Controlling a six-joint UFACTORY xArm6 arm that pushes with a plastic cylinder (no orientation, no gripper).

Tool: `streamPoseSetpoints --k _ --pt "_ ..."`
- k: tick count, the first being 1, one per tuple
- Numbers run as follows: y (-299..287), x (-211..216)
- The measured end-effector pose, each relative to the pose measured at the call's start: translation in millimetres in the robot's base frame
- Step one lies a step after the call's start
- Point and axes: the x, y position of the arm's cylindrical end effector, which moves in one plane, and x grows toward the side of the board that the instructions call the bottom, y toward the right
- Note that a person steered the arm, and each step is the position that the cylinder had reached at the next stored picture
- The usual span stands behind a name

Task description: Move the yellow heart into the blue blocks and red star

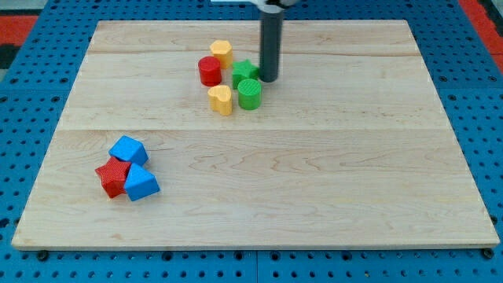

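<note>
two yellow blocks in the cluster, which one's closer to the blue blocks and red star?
The lower yellow block, below the red cylinder and left of the green cylinder. The other yellow block sits at the cluster's top. My tip is beside the green star.

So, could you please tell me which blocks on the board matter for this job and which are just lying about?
For the job:
yellow heart
upper blue block
lower blue block
red star
my tip, beside the green star

Lying about:
yellow hexagon
red cylinder
green star
green cylinder
</note>
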Motion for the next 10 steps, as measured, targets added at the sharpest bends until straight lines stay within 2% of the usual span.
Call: streamPoseSetpoints --k 2,4,6,8,10 --pt "-10 30" --pt "-75 41" --pt "-110 110" --pt "-68 154" --pt "-138 166"
